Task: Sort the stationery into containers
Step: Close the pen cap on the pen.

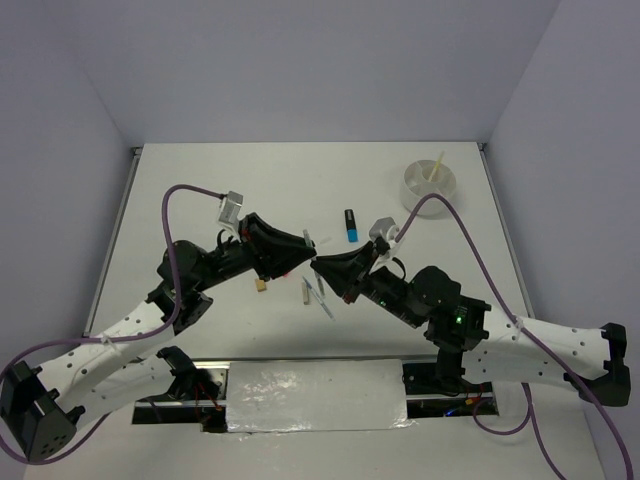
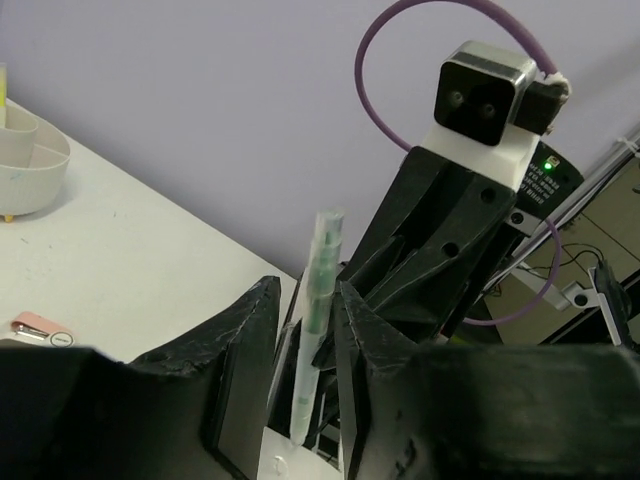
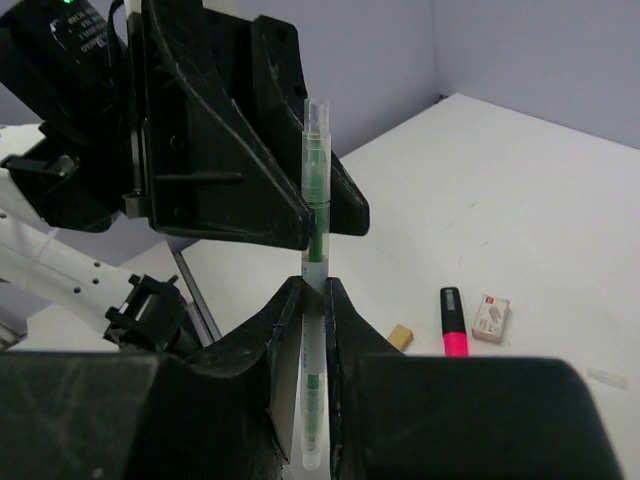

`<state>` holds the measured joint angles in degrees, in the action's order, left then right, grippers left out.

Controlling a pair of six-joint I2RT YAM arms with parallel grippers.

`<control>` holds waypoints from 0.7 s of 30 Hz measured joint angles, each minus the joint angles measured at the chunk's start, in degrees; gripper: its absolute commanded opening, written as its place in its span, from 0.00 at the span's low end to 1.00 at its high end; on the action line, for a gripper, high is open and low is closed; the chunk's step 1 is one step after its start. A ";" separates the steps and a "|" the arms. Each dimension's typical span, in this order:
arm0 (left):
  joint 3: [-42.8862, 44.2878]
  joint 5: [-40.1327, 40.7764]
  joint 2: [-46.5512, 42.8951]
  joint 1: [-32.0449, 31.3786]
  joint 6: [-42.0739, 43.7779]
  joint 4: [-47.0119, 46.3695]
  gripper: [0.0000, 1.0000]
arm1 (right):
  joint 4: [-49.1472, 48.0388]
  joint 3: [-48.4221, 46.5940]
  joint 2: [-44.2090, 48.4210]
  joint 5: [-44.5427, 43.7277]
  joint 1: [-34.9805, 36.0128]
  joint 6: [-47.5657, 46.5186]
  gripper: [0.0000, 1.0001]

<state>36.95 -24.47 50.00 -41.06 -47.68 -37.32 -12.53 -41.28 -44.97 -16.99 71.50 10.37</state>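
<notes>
Right wrist view: my right claw point(image 3: 312, 292) is pinched tight on the lower barrel of a clear green-ink pen point(image 3: 316, 180), held clear of the table.
Around it: my left claw point(image 2: 300, 300) stands parted, a finger on either side of the same pen, with a gap showing on one side.
Step in hand: a handover, I judge. The left should close on the barrel before the right lets go, then I carry the pen to the divided white bowl point(image 1: 412, 192) at the far right.
Hard to tell: whether the left's other finger touches the pen. The bowl's compartments are too small to read.
</notes>
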 measured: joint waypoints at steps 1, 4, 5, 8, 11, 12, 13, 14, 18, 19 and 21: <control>0.00 -0.04 -0.02 0.00 0.15 0.22 0.41 | -0.35 -0.07 0.00 0.02 0.00 0.00 0.00; -0.02 -0.26 -0.28 0.00 0.92 0.68 0.30 | -0.68 -0.11 0.00 -0.02 0.00 -0.02 0.00; -0.02 -0.39 -0.42 0.00 1.05 0.66 0.27 | -0.59 -0.11 0.00 -0.02 -0.02 -0.02 0.00; -0.09 -0.63 -0.57 -0.09 1.20 0.48 0.08 | -0.63 -0.11 0.00 0.07 -0.02 -0.02 0.00; -0.11 -1.27 -0.55 -0.09 1.20 0.28 0.00 | -0.63 -0.11 -0.15 0.15 -0.02 0.02 0.00; -0.13 -1.46 -0.48 -0.07 1.22 0.11 0.00 | -0.70 -0.13 -0.20 0.24 -0.02 0.02 0.02; -0.13 -1.84 -0.37 -0.04 1.20 -0.15 0.00 | -0.68 -0.13 -0.20 0.33 -0.02 0.04 0.09; -0.22 -2.29 -0.26 0.00 1.22 -0.72 0.00 | -0.50 -0.28 -0.24 0.66 -0.02 0.07 0.18; -0.26 -4.74 0.17 0.31 1.22 -3.28 0.00 | 1.36 -2.84 -2.38 3.82 -0.39 0.83 0.51; -0.26 -6.56 0.52 0.17 1.25 -4.17 0.00 | 1.66 -3.82 -3.06 4.79 -0.39 1.03 0.51; -0.20 -8.15 0.92 0.15 1.33 -5.18 0.00 | 2.58 -5.27 -5.05 6.64 -0.39 1.33 0.45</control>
<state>36.75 -32.62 50.92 -40.91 -46.35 -42.50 -9.96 -46.54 -50.02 -10.35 71.11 11.70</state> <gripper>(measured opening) 0.101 0.500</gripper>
